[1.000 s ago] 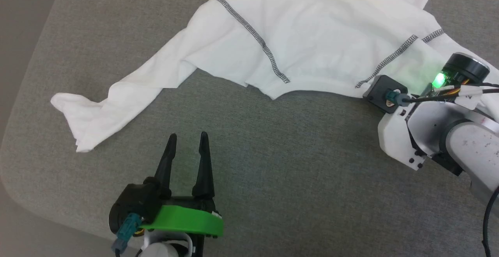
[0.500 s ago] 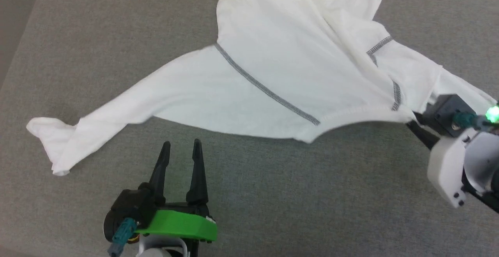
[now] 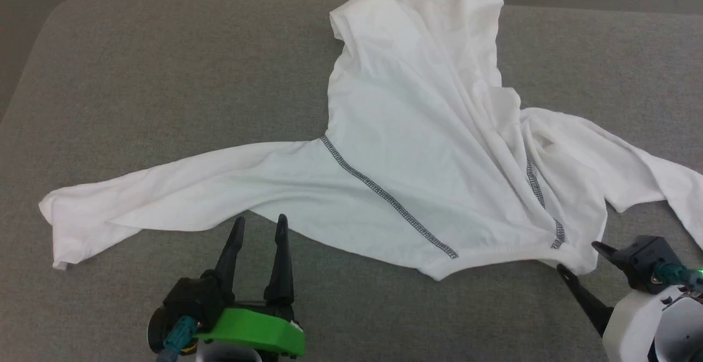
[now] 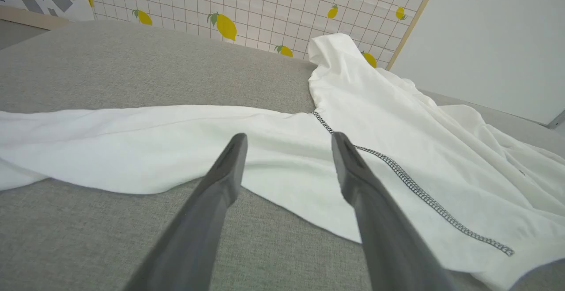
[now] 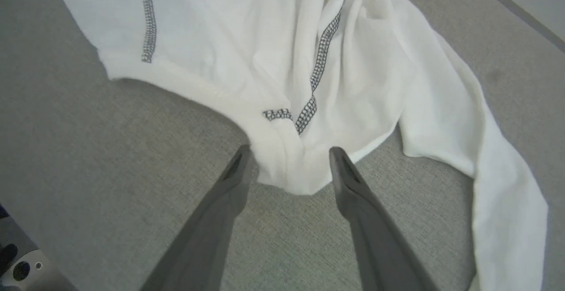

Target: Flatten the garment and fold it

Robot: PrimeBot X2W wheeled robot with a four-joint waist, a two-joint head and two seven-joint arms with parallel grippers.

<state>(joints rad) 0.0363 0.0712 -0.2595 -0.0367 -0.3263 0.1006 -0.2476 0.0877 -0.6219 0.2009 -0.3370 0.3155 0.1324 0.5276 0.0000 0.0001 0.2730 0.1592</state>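
Left end effector (image 3: pixel 260 220), right (image 3: pixel 578 256): fingers apart

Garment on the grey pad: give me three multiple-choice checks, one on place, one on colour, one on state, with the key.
1. Where is the right tool relative to the garment?
A. At the left cuff
B. At the near edge, by the right seam's end
C. Over the far hem

2. What colour is the seam stitching?
A. Red
B. Yellow
C. Dark grey

3. How do the right tool's jaws stand?
A. Open, astride a fabric corner
B. Shut on a sleeve
C. Shut on nothing

Key: 1 B, the right wrist view shows its fingers flanking the corner below the seam end; 2 C, both seams read dark on white; 3 A, the fingers stand well apart.
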